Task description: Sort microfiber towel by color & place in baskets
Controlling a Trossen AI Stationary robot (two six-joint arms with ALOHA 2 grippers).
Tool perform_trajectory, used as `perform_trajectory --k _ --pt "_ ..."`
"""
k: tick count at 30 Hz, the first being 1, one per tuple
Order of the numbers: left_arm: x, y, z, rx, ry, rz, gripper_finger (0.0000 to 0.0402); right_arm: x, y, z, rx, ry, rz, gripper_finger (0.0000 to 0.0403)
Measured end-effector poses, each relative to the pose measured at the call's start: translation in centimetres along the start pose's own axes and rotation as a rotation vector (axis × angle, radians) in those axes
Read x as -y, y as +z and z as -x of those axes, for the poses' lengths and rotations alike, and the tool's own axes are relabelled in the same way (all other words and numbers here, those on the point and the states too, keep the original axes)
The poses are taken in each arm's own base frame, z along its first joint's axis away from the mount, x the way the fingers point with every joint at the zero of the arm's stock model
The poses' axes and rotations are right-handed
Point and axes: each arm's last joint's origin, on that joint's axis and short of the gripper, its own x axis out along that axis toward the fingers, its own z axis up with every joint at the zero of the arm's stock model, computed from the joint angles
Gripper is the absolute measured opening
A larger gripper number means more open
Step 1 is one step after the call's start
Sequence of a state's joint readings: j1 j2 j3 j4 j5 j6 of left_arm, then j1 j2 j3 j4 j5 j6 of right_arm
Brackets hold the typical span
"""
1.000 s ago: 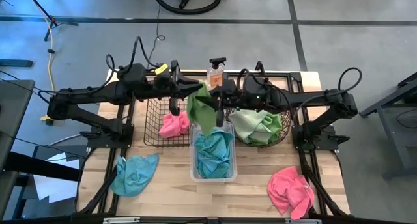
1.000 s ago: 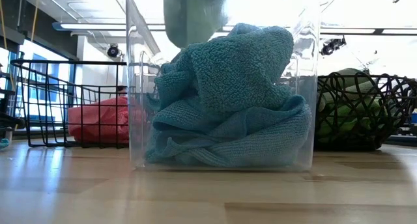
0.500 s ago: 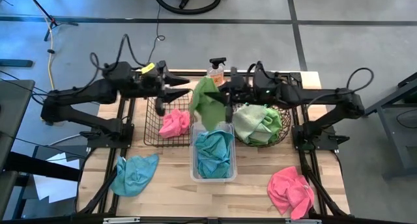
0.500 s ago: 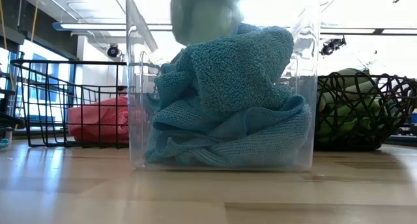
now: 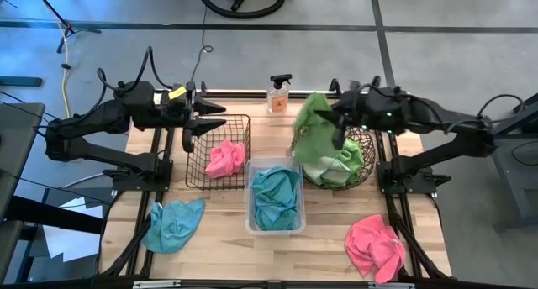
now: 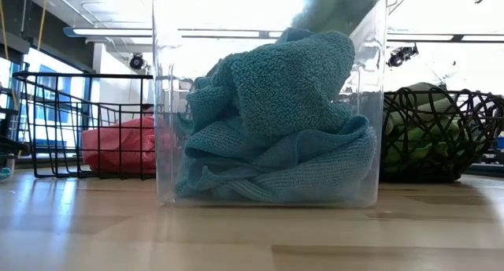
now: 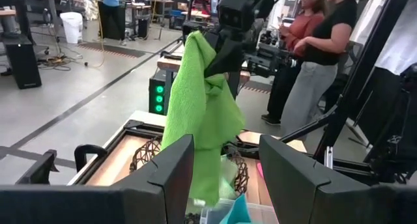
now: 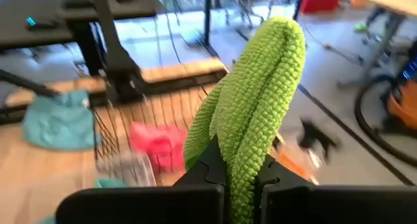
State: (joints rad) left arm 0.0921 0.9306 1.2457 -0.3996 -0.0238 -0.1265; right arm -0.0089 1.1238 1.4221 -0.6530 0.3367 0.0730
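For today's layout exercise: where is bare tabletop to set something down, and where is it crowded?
Bare wood lies between the teal towel and the clear tub, and between the tub and the pink towel. The back row of baskets is crowded.

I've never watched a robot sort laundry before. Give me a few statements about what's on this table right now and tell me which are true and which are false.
1. The right gripper holds a green towel above the round woven basket. True.
2. The clear tub holds pink towels. False: it holds teal towels.
3. The left gripper is empty, by the black wire basket. True.
4. Every towel is already in a basket. False: a teal towel and a pink towel still lie on the table.
5. The spray bottle stands inside the wire basket. False: it stands on the table's far edge.
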Motion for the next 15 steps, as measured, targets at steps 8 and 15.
perform_trajectory --k 8,15 --pt "0.0 0.0 0.0 -0.002 0.000 -0.006 0.0163 1.1 -3.5 4.6 -0.076 -0.104 -0.091 0.0000" --pt "0.0 0.0 0.0 -0.002 0.000 -0.007 0.0163 2.1 -4.3 6.4 -0.027 -0.135 -0.162 0.0000"
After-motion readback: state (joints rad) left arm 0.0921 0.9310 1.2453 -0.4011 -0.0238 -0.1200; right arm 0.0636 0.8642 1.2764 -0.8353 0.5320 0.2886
